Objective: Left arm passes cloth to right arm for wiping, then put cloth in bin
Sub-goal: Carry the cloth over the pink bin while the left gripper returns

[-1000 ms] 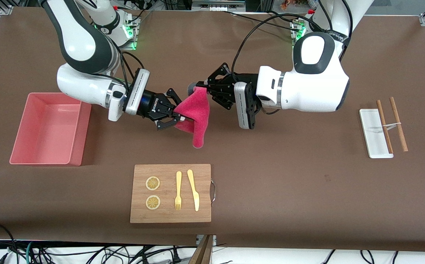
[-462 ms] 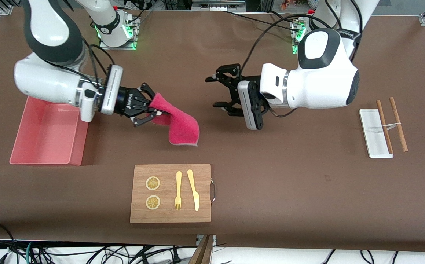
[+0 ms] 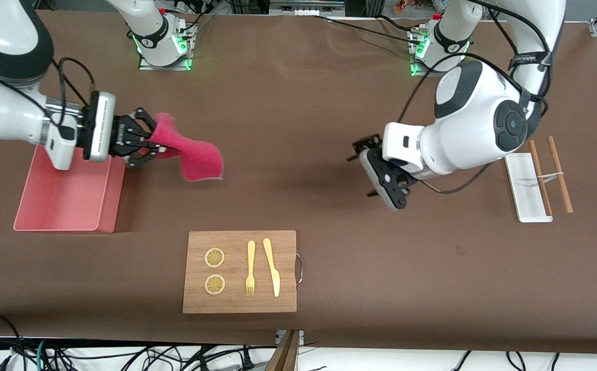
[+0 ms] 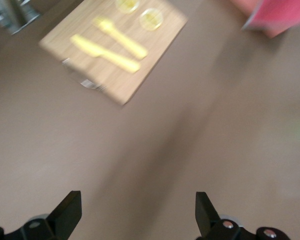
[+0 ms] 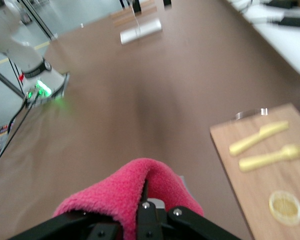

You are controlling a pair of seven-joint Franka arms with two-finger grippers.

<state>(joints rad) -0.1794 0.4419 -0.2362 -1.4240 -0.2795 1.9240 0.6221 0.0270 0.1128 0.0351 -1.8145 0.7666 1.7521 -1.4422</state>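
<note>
The crimson-pink cloth point(image 3: 191, 155) hangs from my right gripper point(image 3: 155, 140), which is shut on one end of it. The gripper is over the table, just beside the bin's wall on the side toward the left arm's end. In the right wrist view the cloth point(image 5: 132, 192) folds over the shut fingers point(image 5: 146, 212). The light pink bin point(image 3: 105, 206) lies partly under the right wrist. My left gripper point(image 3: 364, 167) is open and empty over bare table toward its own end. Its spread fingertips point(image 4: 69, 214) show in the left wrist view, with the cloth point(image 4: 280, 15) far off.
A wooden cutting board point(image 3: 288, 242) with a fork, a knife and two lemon slices lies nearer to the front camera than the cloth. A small white tray point(image 3: 522, 178) and two wooden sticks point(image 3: 559, 175) lie at the left arm's end.
My left gripper has let go of the cloth, opened and drawn back toward its own end. My right gripper has carried the cloth away toward the bin.
</note>
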